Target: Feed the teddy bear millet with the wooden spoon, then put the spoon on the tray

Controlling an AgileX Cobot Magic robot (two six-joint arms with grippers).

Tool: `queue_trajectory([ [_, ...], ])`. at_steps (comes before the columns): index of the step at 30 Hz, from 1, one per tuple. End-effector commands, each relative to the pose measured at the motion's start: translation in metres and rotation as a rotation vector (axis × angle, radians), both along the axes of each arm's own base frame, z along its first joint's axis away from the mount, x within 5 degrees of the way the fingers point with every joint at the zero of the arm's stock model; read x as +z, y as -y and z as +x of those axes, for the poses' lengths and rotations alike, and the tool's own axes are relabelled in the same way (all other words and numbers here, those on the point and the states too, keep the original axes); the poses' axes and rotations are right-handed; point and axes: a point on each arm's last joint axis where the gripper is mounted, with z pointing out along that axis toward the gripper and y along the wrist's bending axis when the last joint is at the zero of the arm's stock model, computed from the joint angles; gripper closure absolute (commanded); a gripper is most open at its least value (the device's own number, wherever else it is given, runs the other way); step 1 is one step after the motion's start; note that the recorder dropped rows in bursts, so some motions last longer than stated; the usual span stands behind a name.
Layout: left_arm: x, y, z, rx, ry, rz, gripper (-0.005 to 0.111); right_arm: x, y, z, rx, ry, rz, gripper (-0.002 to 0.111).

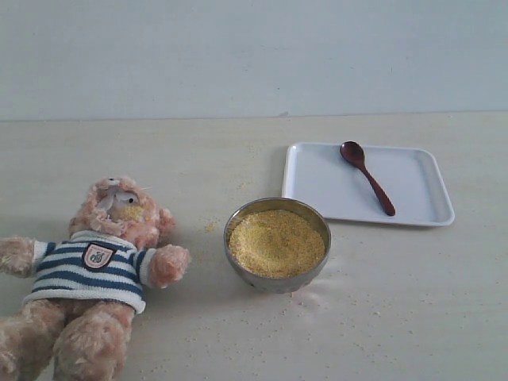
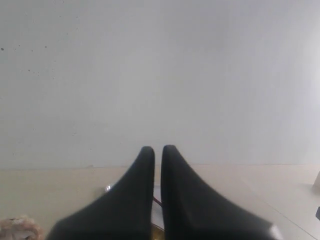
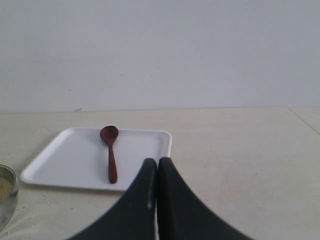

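The teddy bear (image 1: 99,274) lies on its back at the left of the table, with yellow grains on its muzzle. A steel bowl (image 1: 277,242) heaped with millet (image 1: 276,241) stands in the middle. The wooden spoon (image 1: 367,176) lies on the white tray (image 1: 413,186) at the right, also seen as spoon (image 3: 110,152) on tray (image 3: 70,157) in the right wrist view. Neither arm shows in the exterior view. My left gripper (image 2: 157,148) is shut and empty, pulled back from the table things. My right gripper (image 3: 156,161) is shut and empty, short of the tray's near corner.
Stray millet grains are scattered on the tabletop around the bowl (image 1: 210,226) and toward the front (image 1: 349,317). A plain pale wall runs behind the table. A tuft of bear fur (image 2: 20,227) shows at the corner of the left wrist view.
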Motion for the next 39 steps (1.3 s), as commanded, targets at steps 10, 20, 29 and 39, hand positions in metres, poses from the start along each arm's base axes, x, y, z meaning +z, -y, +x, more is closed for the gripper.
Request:
queue_trajectory([
  [10, -0.001, -0.005, 0.001, 0.062, 0.009, 0.036, 0.102, 0.0, 0.0, 0.0, -0.004, 0.009, -0.01, 0.108],
  [20, -0.023, -0.016, 0.015, 0.216, -0.115, 0.048, 0.102, 0.0, 0.0, 0.0, -0.004, 0.009, -0.01, 0.108],
  [29, -0.029, -0.039, 0.022, 0.472, -0.125, 0.067, 0.102, 0.0, 0.0, 0.0, -0.004, 0.009, -0.01, 0.108],
  [39, -0.067, -0.057, 0.037, 0.621, -0.152, -0.013, 0.102, 0.0, 0.0, 0.0, -0.004, 0.009, -0.01, 0.108],
])
